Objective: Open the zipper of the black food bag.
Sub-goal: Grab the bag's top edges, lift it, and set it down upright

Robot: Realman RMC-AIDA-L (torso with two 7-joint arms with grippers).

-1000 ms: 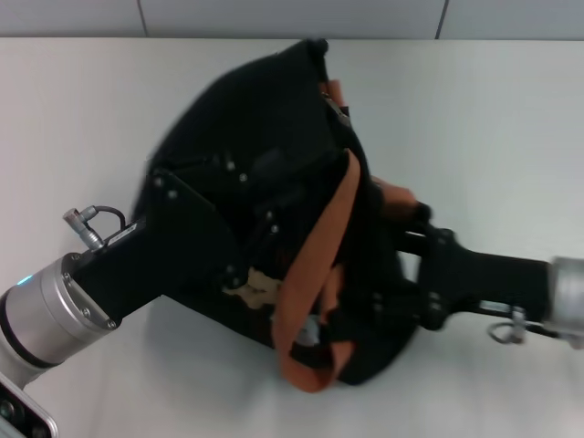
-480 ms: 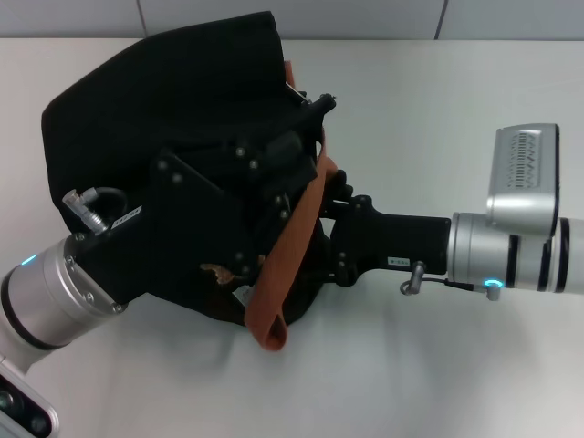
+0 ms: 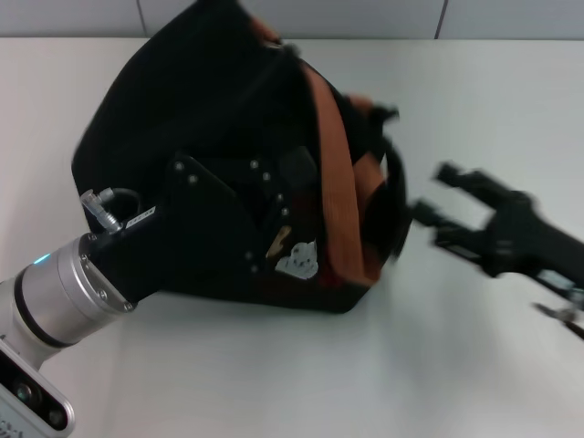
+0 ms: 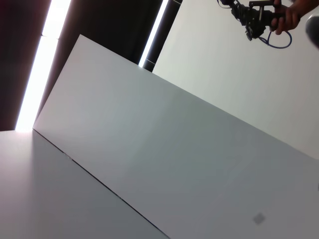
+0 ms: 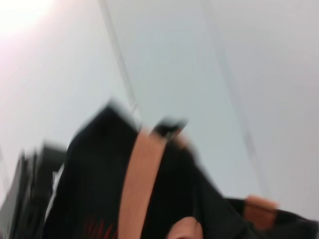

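The black food bag (image 3: 182, 119) is tipped up off the white table (image 3: 274, 383), its orange-brown handles (image 3: 333, 173) draped over its right side and a pale bear patch (image 3: 297, 262) low on its front. My left gripper (image 3: 278, 196) reaches in from the lower left with its fingers buried in the fabric, holding the bag. To the right of the bag and apart from it, my right gripper (image 3: 436, 205) hangs open with nothing in it. I cannot make out the zipper. The right wrist view shows the bag (image 5: 89, 194) and one handle (image 5: 137, 184), blurred.
The table top stretches bare to the right (image 3: 511, 100) and in front of the bag. A grey wall (image 3: 292, 16) runs along its far edge. The left wrist view shows only wall panels, bright light strips and a person's hand holding a device (image 4: 261, 15).
The right gripper has come away from the bag's side and drawn back to the right, now open. The bag now leans to the right.
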